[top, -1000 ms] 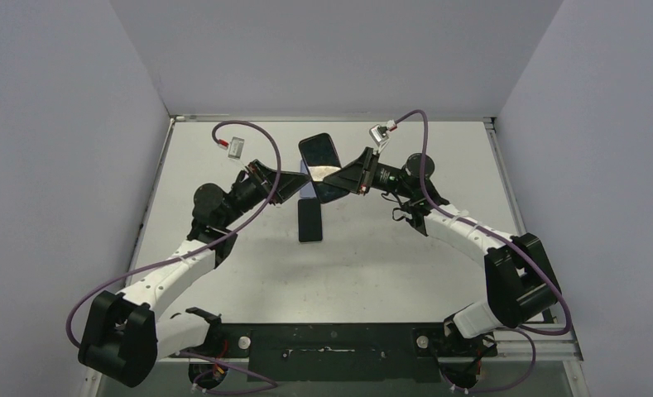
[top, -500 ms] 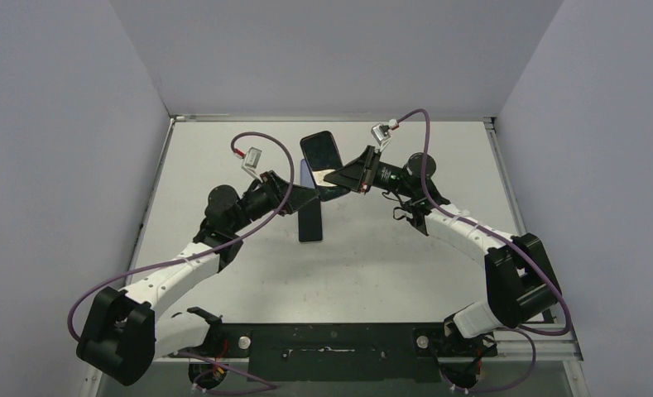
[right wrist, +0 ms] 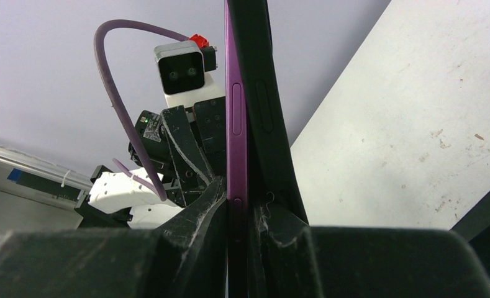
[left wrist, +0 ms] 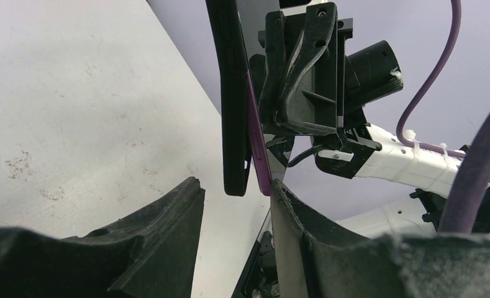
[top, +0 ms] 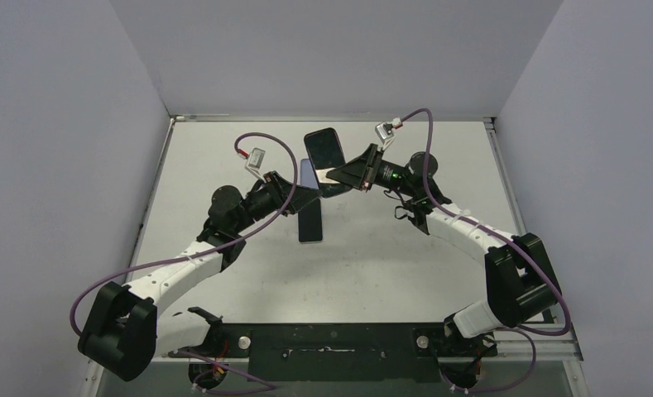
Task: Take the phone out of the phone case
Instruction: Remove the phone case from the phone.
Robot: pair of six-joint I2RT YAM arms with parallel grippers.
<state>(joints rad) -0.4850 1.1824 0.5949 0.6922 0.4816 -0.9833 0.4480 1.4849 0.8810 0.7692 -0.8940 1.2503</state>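
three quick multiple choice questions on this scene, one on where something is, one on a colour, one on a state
1. Where is the case?
A flat on the table
B held up by the right gripper
C lying on the left arm's base

2. The phone's edge is
A purple
B green
C white

3. The left gripper is
A shut on a cable
B open around the case's lower end
C out of view

Answers: B, the right wrist view shows it clamped on case and phone; A, a purple strip beside the black case; B, a gap shows on one side.

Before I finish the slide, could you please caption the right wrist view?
Right gripper clamps the purple phone and black case edge-on, left wrist camera beyond.
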